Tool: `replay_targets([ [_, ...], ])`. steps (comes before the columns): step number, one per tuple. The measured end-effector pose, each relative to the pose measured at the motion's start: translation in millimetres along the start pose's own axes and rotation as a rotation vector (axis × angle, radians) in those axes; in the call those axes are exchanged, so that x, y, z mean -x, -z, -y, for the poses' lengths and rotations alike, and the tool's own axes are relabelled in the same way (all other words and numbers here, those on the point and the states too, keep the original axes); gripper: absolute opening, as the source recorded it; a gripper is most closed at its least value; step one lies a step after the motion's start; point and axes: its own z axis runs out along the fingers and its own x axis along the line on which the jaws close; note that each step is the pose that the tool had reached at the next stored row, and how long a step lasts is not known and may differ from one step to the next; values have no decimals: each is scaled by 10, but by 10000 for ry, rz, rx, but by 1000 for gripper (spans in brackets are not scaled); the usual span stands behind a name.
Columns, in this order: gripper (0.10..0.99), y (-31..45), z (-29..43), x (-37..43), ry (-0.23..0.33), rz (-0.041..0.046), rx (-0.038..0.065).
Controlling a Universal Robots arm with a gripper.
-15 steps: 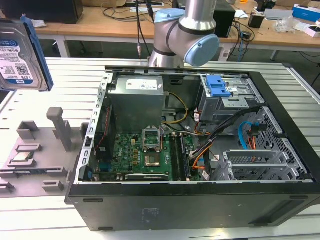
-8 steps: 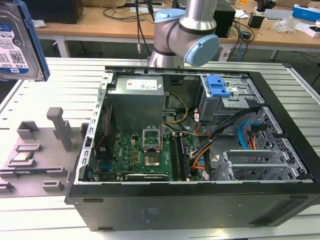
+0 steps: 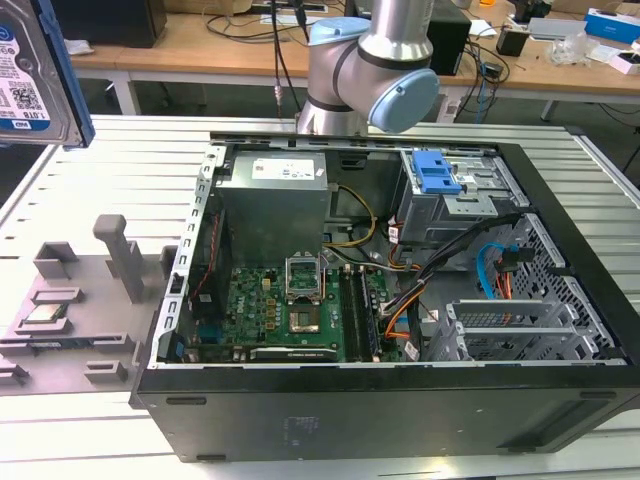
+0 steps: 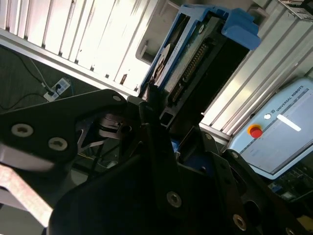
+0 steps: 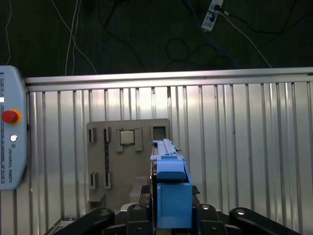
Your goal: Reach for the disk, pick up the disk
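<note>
Exterior view: the disk (image 3: 30, 70) hangs in the air, clear of every surface, high above the grey tray (image 3: 100, 335) and toward its far end.
Disk, in both wrist views: seen edge-on, with a blue rail (image 5: 171, 188) along the side and its connector edge (image 4: 193, 61) facing the second wrist camera.
Gripper (image 5: 172, 208): narrow, its black jaws pressed against the two flat sides of the disk and carrying it; in the second wrist view one finger (image 4: 149, 105) lies against the disk's lower corner.
Tray from above: in the first wrist view the grey tray (image 5: 100, 147) lies directly below the held disk on the slatted metal table (image 5: 244, 147).
Chip: a small square silver chip (image 5: 127, 137) sits in a pocket of the tray, apart from the disk.
Computer case (image 3: 400, 410): open, just beside the tray on the exterior view's right, with a green board (image 3: 290, 310) inside.
Arm (image 3: 375, 60): rises behind the case, far from the tray.
Control tablet (image 5: 10, 142): flat on the table, beside the tray, with a red button (image 5: 10, 116).
</note>
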Motion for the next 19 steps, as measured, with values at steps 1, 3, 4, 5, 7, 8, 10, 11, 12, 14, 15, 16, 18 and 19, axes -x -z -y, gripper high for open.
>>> replay_targets([
  [1,365,0,0,0,0,0,0],
  [3,365,0,1,0,-1,0,0],
  [4,365,0,8,0,2,0,0],
  [5,365,1,18,0,3,0,0],
  [7,365,2,46,2,0,0,-1],
  [8,365,3,80,3,0,0,0],
  [10,365,7,142,5,0,-1,1],
  [11,365,8,186,7,0,0,0],
  [12,365,10,249,9,1,1,-1],
  [14,365,15,315,11,0,-1,1],
  [15,365,17,384,14,0,0,0],
  [16,365,19,436,16,0,0,-1],
  [18,365,25,555,20,2,-1,1],
  [19,365,27,616,22,0,0,0],
])
